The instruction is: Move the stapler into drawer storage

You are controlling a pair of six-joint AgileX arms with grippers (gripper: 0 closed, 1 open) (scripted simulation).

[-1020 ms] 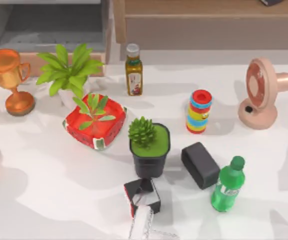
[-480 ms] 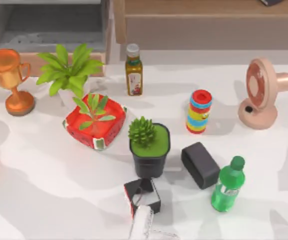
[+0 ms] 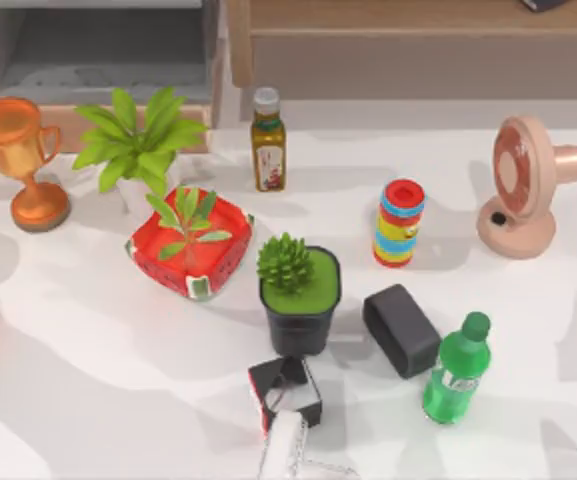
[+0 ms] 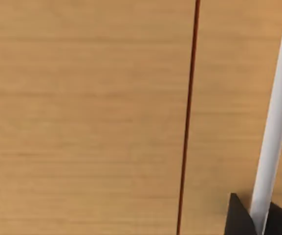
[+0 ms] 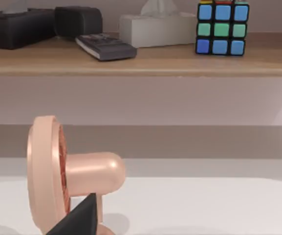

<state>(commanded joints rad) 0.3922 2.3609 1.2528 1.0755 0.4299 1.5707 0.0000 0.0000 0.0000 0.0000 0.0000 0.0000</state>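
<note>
Top view puts the stapler (image 3: 284, 447) at the near edge of the counter (image 3: 88, 380), lying flat and running partly out of the picture, with nothing gripping it. Just beyond it sits a black-and-red box (image 3: 286, 392), then the black pot with the succulent (image 3: 300, 300). The black block (image 3: 400, 329) and the green bottle (image 3: 457, 368) stand off to its right.

The drawer storage (image 3: 98, 48) is at the far left corner, already pulled open with its grey inside showing. The leafy plant (image 3: 138, 145) and the red planter (image 3: 190, 242) lie between it and the stapler, so the two are well apart.

Your left hand (image 4: 260, 220) faces a tan wooden panel (image 4: 82, 117) at close range. A white strip (image 4: 277, 107) runs past its dark tips, and you cannot tell what that strip is, nor whether the hand is spread or pressed together. Your right hand (image 5: 79, 218) hangs low near the pink fan (image 5: 57, 171), facing the shelf; its state cannot be told either.

By my judgement the task has barely begun: the drawer is ready, but you have yet to grasp, carry and release the stapler.
</note>
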